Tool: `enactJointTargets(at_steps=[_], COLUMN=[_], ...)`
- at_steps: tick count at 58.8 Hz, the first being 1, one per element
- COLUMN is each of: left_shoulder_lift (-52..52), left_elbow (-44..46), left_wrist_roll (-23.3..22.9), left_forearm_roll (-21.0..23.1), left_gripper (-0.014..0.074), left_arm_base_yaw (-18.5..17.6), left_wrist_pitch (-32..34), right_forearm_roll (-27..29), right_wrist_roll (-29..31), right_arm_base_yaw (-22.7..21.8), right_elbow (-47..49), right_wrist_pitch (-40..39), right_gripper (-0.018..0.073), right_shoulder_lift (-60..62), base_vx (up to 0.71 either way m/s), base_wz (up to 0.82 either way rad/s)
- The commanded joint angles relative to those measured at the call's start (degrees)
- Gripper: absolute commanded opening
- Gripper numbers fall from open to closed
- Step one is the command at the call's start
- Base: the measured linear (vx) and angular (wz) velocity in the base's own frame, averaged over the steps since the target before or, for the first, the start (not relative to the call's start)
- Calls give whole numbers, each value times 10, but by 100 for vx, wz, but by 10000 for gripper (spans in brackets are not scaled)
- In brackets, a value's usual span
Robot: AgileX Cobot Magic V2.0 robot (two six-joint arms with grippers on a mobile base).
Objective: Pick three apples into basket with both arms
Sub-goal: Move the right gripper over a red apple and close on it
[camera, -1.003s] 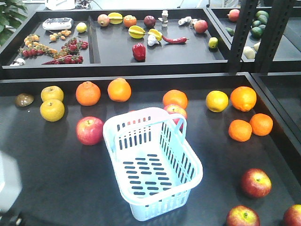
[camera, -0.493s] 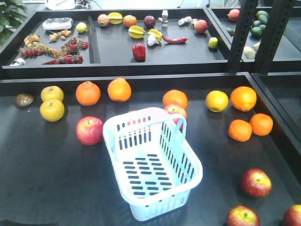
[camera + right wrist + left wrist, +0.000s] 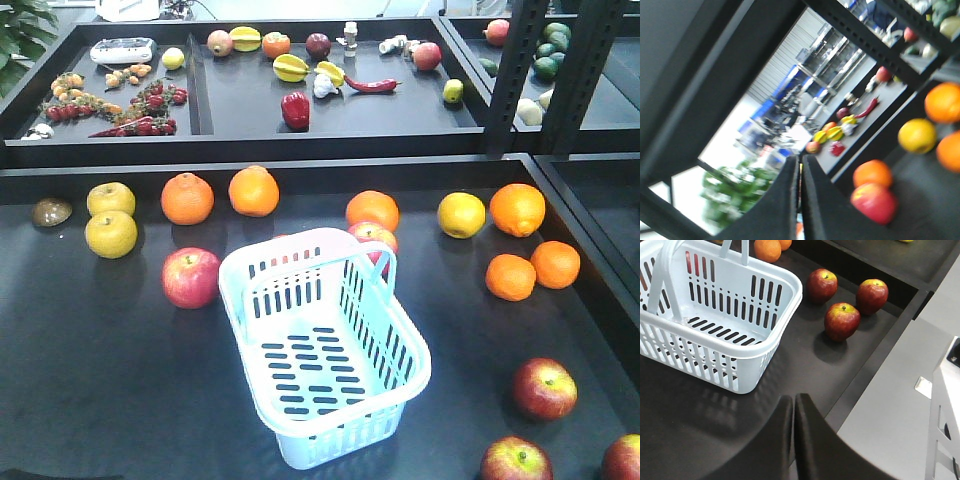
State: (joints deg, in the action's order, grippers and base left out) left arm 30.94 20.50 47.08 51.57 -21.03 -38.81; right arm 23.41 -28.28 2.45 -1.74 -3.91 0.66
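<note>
Three dark red apples (image 3: 842, 321) lie clustered on the black table (image 3: 805, 365), just right of the pale blue basket (image 3: 700, 355) and near the table's front edge, all outside it. The left gripper (image 3: 793, 399) hangs over the table by the basket's near corner, its fingers pressed to a thin slit and holding nothing. The right gripper (image 3: 800, 160), likewise closed and empty, is rolled sideways and aimed past oranges (image 3: 945, 102) at the rear shelf; its view is blurred.
</note>
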Motion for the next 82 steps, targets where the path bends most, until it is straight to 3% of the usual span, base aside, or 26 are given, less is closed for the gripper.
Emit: enactJointTargets(at_steps=[1,18,28,35,49,55,67,74,82], left_shoulder_lift=[1,1,1,1,1,1,1,1,1], left_elbow=[13,13,13,13,13,13,13,13,13], left_wrist_roll=[0,0,0,1,1,1,1,1,1], left_forearm_roll=[27,27,26,26,25,13,12,12,12], left_gripper=[-7,-6,-6,-6,-6,-6,-6,-6,-6], left_arm_base_yaw=[-2,-2,-2,-2,-2,-2,-2,-2,-2], left_wrist_pitch=[23,40,46,50,81,93,94,94,94], right_forearm_roll=[71,81,41,-10,-161,-196,-205,-208,-180], right_wrist_roll=[-42,-14,132,231,243,243,248,264,328], right_arm_base_yaw=[-3,-3,-3,-3,-3,-3,-3,-3,-3], right_elbow=[-6,-5,46,133,325,367,375,375,375], right_wrist_pitch=[-26,39,103,193,465,465,403,415,462], right_gripper=[-6,-6,-5,-4,-3,-1,-1,2,106], right_shoulder_lift=[7,7,6,-31,-248,-313,-380,-424,-503], base_vx=[0,0,0,0,0,0,0,0,0], base_wz=[0,0,0,0,0,0,0,0,0])
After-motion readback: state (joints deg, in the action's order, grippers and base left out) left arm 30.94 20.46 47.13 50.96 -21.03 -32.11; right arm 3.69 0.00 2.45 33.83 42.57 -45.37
